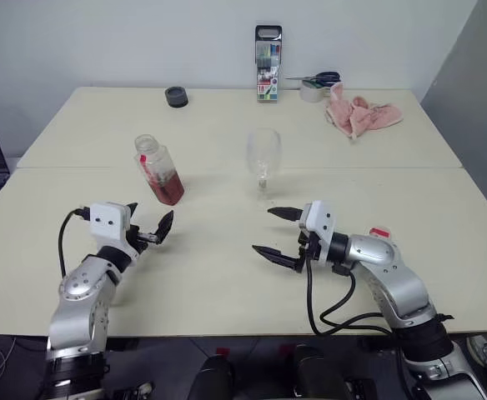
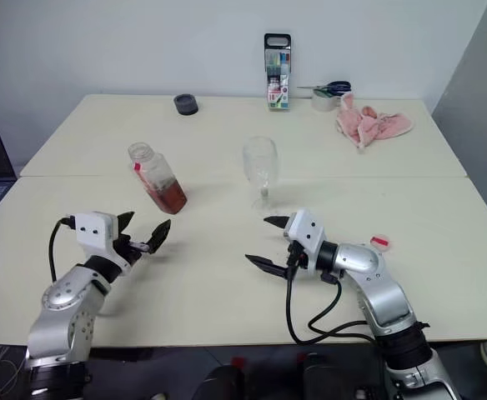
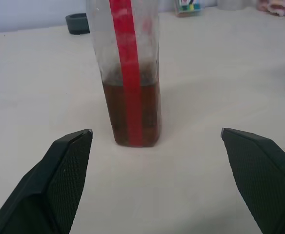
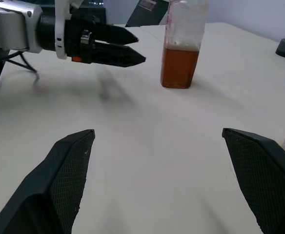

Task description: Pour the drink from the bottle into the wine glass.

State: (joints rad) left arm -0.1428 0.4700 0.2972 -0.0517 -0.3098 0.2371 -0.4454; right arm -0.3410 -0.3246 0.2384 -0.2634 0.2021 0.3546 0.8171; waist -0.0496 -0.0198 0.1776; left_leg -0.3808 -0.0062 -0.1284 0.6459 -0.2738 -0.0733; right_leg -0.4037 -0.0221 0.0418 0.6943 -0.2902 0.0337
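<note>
- Small clear plastic bottle (image 1: 158,171) with red label strip, uncapped, stands beside clear stemmed wine glass (image 1: 263,161) on the cream surface (image 1: 227,275).
- Left hand (image 1: 148,229) and right hand (image 1: 278,234): fingers apart, empty.

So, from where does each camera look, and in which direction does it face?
Left eye view: on the head, looking forward and down at the table, bottle, wine glass; both arms show.
Right eye view: same scene, slightly offset.
Left wrist view: along the open left gripper at the bottle.
Right wrist view: along the open right gripper toward the bottle and left gripper.
Both wrist views share the bottle.
</note>
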